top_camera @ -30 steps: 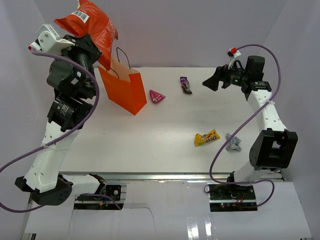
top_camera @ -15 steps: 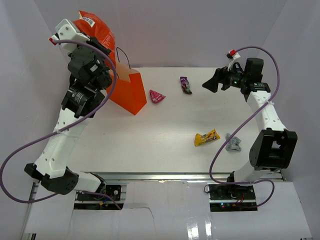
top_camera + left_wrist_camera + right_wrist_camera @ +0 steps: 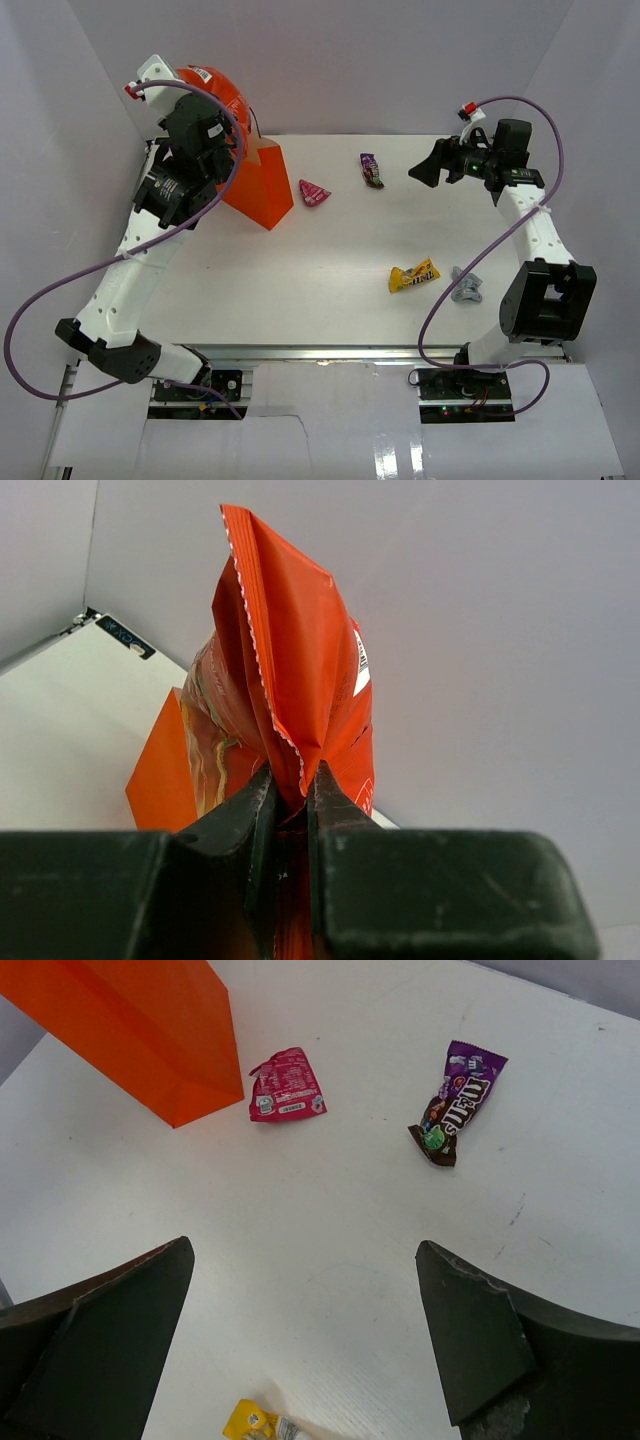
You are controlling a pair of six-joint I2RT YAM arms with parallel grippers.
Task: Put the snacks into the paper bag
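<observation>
Red crisp bag (image 3: 290, 660) pinched by its crimped edge in the closed left gripper (image 3: 290, 800).
The orange paper bag (image 3: 155, 770) is seen just beyond those fingertips. The right gripper (image 3: 305, 1260) is held wide open and empty, with a pink sweet (image 3: 287, 1085) and a purple sweet (image 3: 458, 1100) lying ahead of it.

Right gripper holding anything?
No, the right gripper is wide open, with the table and part of a yellow packet showing in the gap.

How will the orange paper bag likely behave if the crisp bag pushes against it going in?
The paper bag stands tall on a narrow base on the smooth table, so it would probably tip or slide easily. Its paper walls likely flex and weigh little. The crisp bag, pinched in the left gripper, looks puffy, so it may nudge it.
</observation>
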